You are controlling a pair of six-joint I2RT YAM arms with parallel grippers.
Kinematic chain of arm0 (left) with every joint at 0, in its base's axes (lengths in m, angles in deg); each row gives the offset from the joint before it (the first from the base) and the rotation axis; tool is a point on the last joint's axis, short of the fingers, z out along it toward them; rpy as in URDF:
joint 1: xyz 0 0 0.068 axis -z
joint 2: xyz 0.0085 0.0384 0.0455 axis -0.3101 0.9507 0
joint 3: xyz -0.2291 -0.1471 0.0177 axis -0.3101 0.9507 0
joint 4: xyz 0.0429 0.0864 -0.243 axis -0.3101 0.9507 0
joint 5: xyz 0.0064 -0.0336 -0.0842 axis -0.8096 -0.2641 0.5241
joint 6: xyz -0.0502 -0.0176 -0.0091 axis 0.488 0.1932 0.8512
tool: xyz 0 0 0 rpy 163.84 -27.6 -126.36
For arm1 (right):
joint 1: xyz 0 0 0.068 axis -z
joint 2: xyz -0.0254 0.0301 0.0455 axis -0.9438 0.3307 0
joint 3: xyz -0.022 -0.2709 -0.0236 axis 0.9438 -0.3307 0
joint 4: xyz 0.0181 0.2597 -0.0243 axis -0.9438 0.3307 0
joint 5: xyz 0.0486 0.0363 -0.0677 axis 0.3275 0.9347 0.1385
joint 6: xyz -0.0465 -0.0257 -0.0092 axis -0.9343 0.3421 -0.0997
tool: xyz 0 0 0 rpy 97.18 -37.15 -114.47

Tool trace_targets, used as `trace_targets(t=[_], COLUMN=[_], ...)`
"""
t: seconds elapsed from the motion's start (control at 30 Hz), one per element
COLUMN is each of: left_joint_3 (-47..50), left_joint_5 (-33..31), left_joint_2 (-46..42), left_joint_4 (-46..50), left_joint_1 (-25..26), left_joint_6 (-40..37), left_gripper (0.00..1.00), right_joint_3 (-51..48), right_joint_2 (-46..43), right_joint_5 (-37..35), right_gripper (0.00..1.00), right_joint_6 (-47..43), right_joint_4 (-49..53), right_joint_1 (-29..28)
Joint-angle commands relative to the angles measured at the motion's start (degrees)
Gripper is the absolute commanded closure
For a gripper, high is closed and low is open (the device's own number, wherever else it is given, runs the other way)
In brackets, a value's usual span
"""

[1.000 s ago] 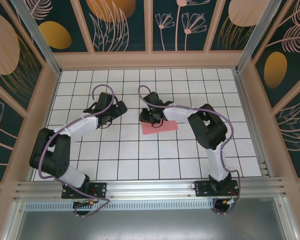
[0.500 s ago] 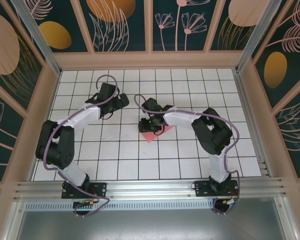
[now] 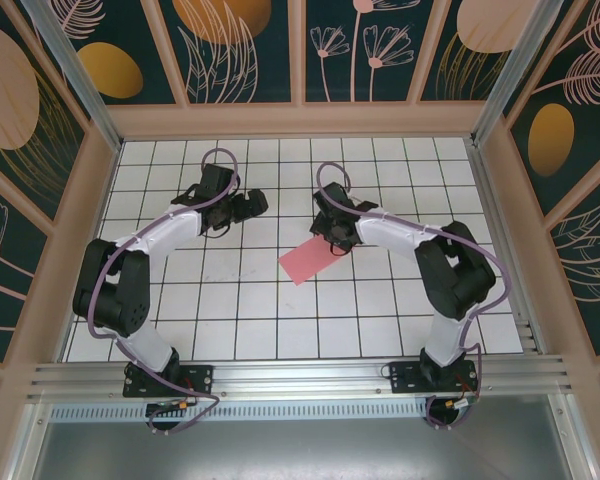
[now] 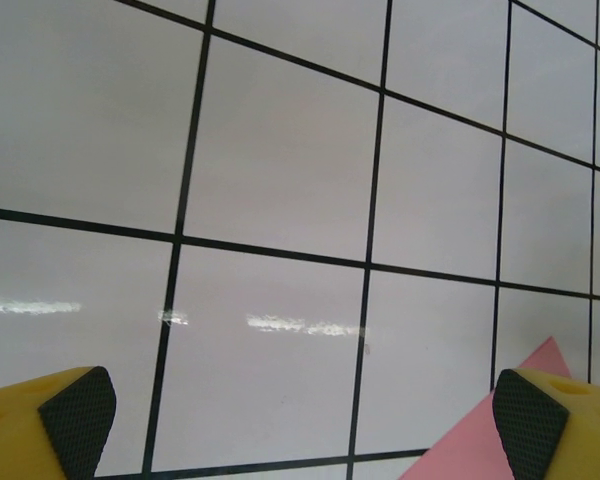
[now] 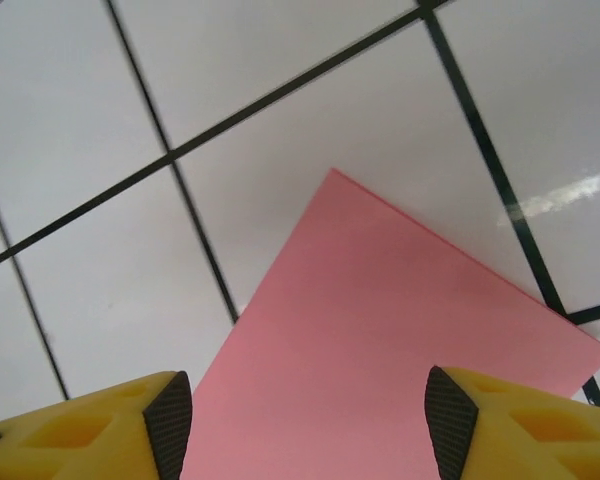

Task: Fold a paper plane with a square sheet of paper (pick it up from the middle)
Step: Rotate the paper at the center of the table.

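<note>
The pink sheet of paper (image 3: 308,262) lies flat on the gridded floor near the middle, showing as a tilted narrow rectangle. My right gripper (image 3: 333,243) hovers just over its far right end, jaws open. In the right wrist view the paper (image 5: 380,340) spreads beneath and between the yellow fingers (image 5: 165,425), untouched by the pads, and the right gripper (image 5: 310,420) holds nothing. My left gripper (image 3: 257,205) stands wide open to the paper's far left, apart from it. In the left wrist view, one paper corner (image 4: 480,455) pokes in beside the right finger of the left gripper (image 4: 305,435).
White floor with a black grid (image 3: 280,320), enclosed by wooden walls (image 3: 300,120) on three sides. An aluminium rail (image 3: 300,378) runs along the near edge by the arm bases. Open tiles lie in front of the paper.
My right gripper has opened and risen and shifted to the right, still over the paper. The paper now lies turned at a slant. My left gripper has shifted slightly right and away.
</note>
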Motion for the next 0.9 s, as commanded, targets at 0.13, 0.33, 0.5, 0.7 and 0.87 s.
trace_targets(t=[0.13,0.33,0.5,0.7,0.87], left_joint_3=[0.72,1.31,3.02,7.93,12.31], left_joint_5=[4.48,6.11,8.80,15.44,15.75], left_joint_2=[-0.16,0.43,0.70,-0.43,-3.35], left_joint_4=[-0.92,-1.63,-2.18,-6.36,-8.46], left_joint_1=[-0.42,-0.43,-0.43,-0.36,-0.38], left_joint_6=[-0.71,-0.74,-0.11,3.05,5.28], left_gripper=[0.01,0.01,0.02,0.02,0.04], right_joint_3=[2.37,1.77,4.67,8.50,12.85], right_joint_2=[7.03,10.80,15.11,16.32,14.06], right_joint_5=[-0.98,1.33,7.19,19.60,16.10], right_gripper=[0.34,0.35,0.37,0.39,0.43], right_joint_6=[4.77,-1.35,-17.25,-27.22,-25.72], right_joint_4=[2.08,-2.74,-8.91,-14.02,-9.36], right_joint_1=[0.14,0.77,2.70,5.45,3.66])
